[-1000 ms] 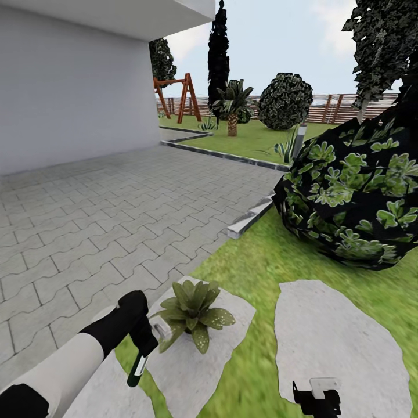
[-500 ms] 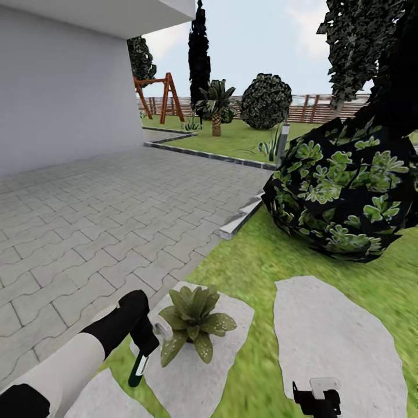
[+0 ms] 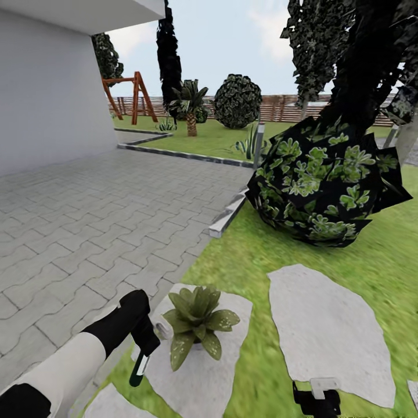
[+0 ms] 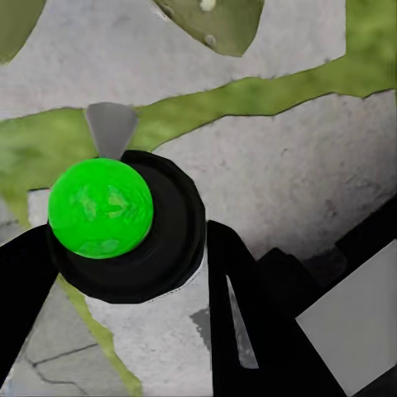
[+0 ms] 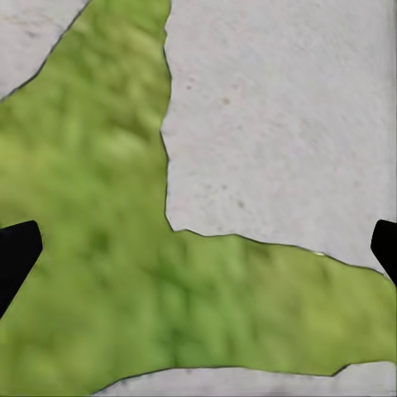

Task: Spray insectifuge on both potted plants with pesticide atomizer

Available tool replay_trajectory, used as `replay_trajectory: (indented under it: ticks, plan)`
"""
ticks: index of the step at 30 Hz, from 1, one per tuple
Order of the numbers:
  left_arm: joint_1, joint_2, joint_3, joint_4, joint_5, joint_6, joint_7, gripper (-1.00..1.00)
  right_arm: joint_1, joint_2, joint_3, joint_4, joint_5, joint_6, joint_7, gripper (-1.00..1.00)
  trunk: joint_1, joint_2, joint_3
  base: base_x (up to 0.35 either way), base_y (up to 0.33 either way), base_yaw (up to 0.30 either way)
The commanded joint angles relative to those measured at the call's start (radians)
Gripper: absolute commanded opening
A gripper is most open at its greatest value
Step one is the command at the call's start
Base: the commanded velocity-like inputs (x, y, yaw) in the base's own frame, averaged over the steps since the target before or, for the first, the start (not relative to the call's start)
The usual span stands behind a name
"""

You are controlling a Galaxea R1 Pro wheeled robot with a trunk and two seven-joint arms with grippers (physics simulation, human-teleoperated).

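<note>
One potted plant (image 3: 196, 320), a low green rosette, stands on a pale stepping stone (image 3: 229, 307) in the garden lawn. Whitish insectifuge specks (image 3: 180, 350) dot its near leaves, and a speckled leaf (image 4: 217, 20) also appears in the left wrist view. My left gripper (image 3: 144, 343) is shut on the pesticide atomizer (image 3: 137, 371), held just left of the plant with its pale head (image 3: 163, 330) toward the leaves. The wrist view looks at the bottle's round green end (image 4: 100, 208) between the black fingers (image 4: 240, 322). My right gripper (image 3: 316, 397) hangs low over grass, open (image 5: 198, 248).
A dark leafy bush (image 3: 325, 186) rises ahead on the right. A second large stepping stone (image 3: 328, 331) lies right of the plant. The grey paved patio (image 3: 87, 220) with its kerb (image 3: 225, 213) and a white house wall (image 3: 46, 87) are on the left. A bollard lamp (image 3: 258, 144) stands farther back.
The whole head view has slid left, so the camera has turned right. Both arms keep the same places in the picture, and the left gripper still holds the atomizer beside the plant.
</note>
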Motion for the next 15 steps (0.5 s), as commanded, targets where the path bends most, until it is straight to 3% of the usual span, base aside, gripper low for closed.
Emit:
replay_trajectory:
  ticks: [1, 8, 15]
  plan:
    - [0.000, 0.001, -0.003, -0.002, -0.009, 0.004, -0.010, -1.00, -0.001, 0.000, 0.009, 0.001, -0.003, -0.002, -0.007, 1.00, 0.000, 0.000, -0.001, 0.170, 0.309, -0.277]
    - [0.001, 0.000, -0.008, -0.002, -0.009, 0.003, -0.010, -1.00, -0.001, 0.000, 0.009, 0.001, -0.003, -0.002, -0.007, 1.00, 0.000, 0.000, -0.001, 0.217, 0.244, -0.262]
    - [0.001, 0.001, -0.011, -0.002, -0.010, 0.002, -0.009, -1.00, -0.001, 0.001, 0.009, 0.002, -0.003, -0.002, -0.007, 1.00, 0.000, 0.000, -0.001, 0.017, 0.037, -0.050]
